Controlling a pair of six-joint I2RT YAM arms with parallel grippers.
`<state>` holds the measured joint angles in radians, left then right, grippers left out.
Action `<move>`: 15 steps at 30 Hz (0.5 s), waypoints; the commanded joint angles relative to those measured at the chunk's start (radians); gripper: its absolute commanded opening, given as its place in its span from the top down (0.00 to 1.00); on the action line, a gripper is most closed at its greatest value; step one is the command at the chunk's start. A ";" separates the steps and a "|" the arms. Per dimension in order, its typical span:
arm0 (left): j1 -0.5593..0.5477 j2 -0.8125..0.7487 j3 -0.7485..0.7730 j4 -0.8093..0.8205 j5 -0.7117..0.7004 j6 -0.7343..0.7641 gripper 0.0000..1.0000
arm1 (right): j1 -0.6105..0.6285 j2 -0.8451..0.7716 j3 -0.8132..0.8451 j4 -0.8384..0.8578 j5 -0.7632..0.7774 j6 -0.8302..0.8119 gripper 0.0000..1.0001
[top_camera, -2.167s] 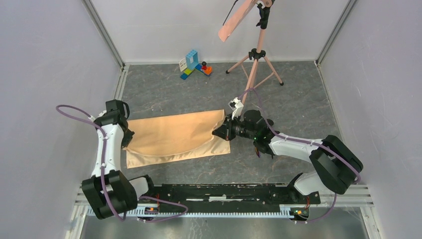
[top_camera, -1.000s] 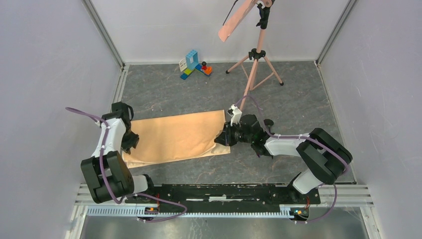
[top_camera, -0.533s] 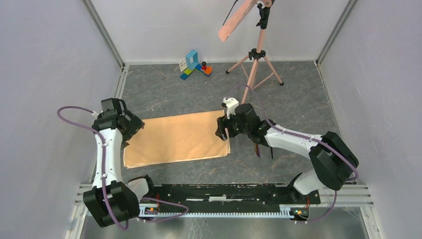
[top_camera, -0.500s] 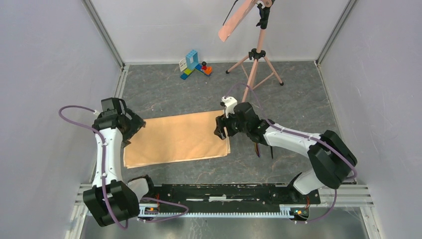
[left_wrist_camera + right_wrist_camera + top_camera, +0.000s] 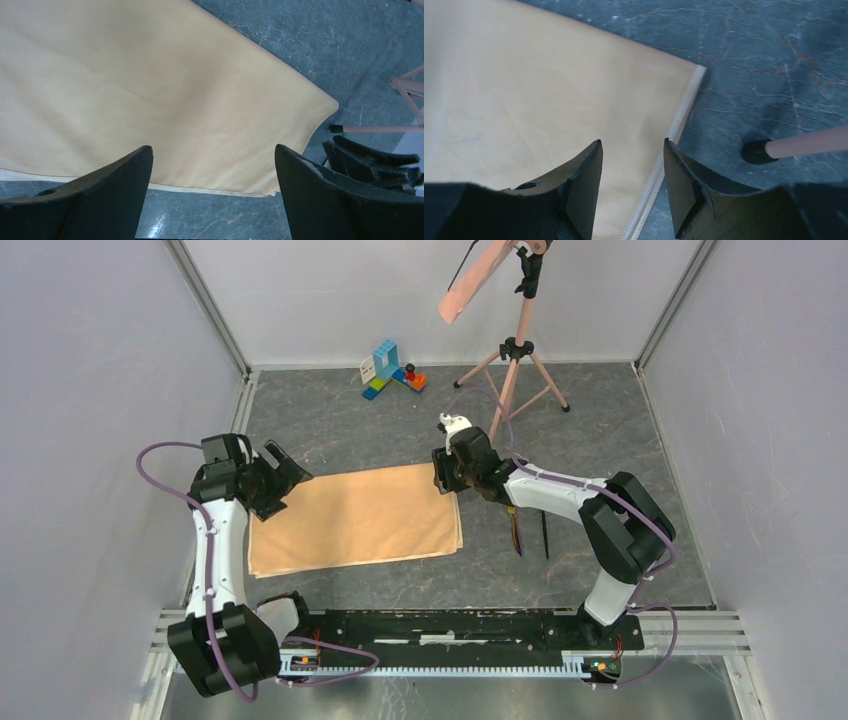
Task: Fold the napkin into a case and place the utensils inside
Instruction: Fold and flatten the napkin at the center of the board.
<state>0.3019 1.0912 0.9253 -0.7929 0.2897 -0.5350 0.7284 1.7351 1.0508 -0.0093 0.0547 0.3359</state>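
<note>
While the overhead view shows the utensils [image 5: 517,532] on the table [image 5: 600,440] just right of the napkin [image 5: 355,520], under the right arm [image 5: 560,495], the left wrist camera catches only a sliver of one. Right wrist view adds a tripod foot [image 5: 755,151] near the napkin's far right corner. Napkin lies flat, doubled over. Left gripper [image 5: 285,470] at its far left corner, jaws wide, holding nothing. Right gripper [image 5: 441,472] at the far right corner, arm stretched leftward, jaws parted, nothing between them.
</note>
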 commanded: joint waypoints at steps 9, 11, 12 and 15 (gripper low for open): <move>-0.036 -0.176 -0.075 0.053 0.121 0.099 0.00 | -0.133 0.099 0.075 0.127 -0.187 -0.011 0.40; -0.062 -0.152 -0.057 0.054 0.140 0.105 0.00 | -0.137 0.124 0.091 0.131 -0.168 -0.019 0.42; -0.080 -0.142 -0.033 0.040 0.128 0.118 0.00 | -0.142 0.142 0.103 0.134 -0.173 -0.017 0.44; -0.128 -0.134 0.003 0.013 0.082 0.146 0.00 | -0.152 0.176 0.118 0.146 -0.209 0.005 0.50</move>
<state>0.2214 0.9512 0.8661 -0.7933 0.3695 -0.4534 0.5842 1.8786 1.1191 0.0723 -0.0956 0.3401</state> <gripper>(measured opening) 0.994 0.523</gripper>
